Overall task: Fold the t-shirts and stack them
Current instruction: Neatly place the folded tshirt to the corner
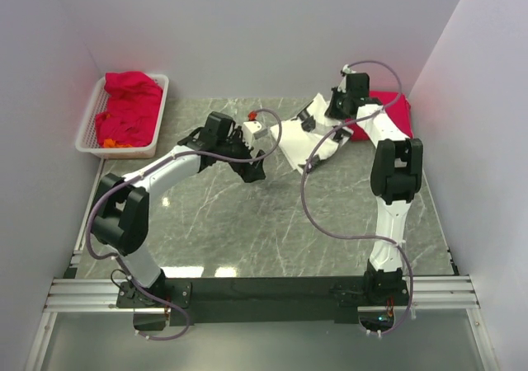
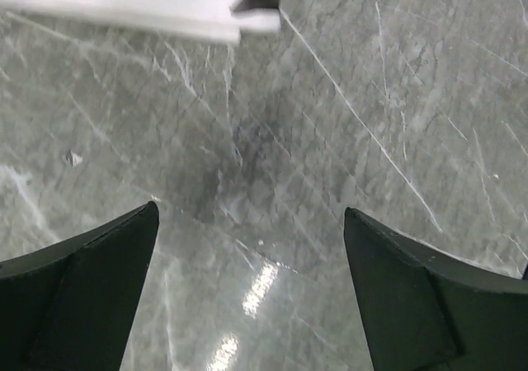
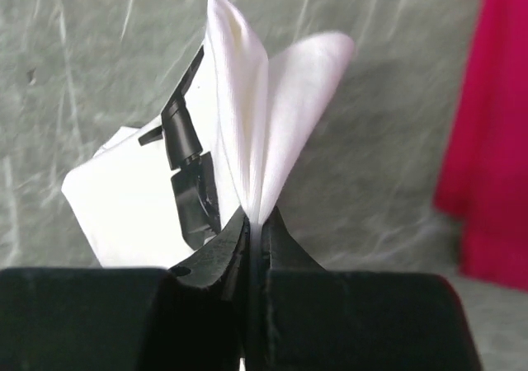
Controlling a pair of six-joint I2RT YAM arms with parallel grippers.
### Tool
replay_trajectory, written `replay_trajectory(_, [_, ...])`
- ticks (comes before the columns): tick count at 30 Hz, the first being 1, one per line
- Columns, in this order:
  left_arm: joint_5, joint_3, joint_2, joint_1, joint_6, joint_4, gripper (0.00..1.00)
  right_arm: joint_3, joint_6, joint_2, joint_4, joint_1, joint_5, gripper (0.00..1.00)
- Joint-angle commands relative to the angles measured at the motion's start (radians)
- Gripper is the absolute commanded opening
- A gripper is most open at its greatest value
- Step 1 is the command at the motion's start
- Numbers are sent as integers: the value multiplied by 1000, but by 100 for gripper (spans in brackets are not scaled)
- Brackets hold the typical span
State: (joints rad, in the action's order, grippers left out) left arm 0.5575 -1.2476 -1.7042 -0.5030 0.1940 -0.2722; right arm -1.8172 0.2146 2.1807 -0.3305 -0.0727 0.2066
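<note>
White t-shirt (image 1: pixel 307 140), far half of the table (image 1: pixel 247 231), right of centre: partly lifted, with one fold pinched between the closed fingers of my right gripper (image 3: pixel 256 227). The dark marks on it are probably print. A red t-shirt (image 1: pixel 394 111) lies at the far right corner, just beside it. My left gripper (image 2: pixel 252 247) hovers spread wide over bare marble, holding nothing. More red t-shirts (image 1: pixel 128 107) fill the white basket (image 1: pixel 89 136) at the far left corner.

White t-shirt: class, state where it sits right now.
In the top view, the white t-shirt sits right of centre, beside the red t-shirt, pinched by the right tool.
</note>
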Motion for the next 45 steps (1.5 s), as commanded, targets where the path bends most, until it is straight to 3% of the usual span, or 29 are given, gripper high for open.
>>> replay_trajectory(1, [-13, 20, 69, 11, -28, -62, 99, -132, -142, 19, -8, 16, -93, 0])
replay_trajectory(12, [-31, 80, 94, 23, -128, -18, 99, -258, -267, 25, 73, 65, -177, 0])
replay_trajectory(29, [-45, 86, 95, 24, -114, -18, 99, -453, -399, 67, 68, 108, -196, 0])
replay_trajectory(45, [-30, 66, 69, 23, -114, -22, 99, -470, -460, 34, 41, 163, -171, 0])
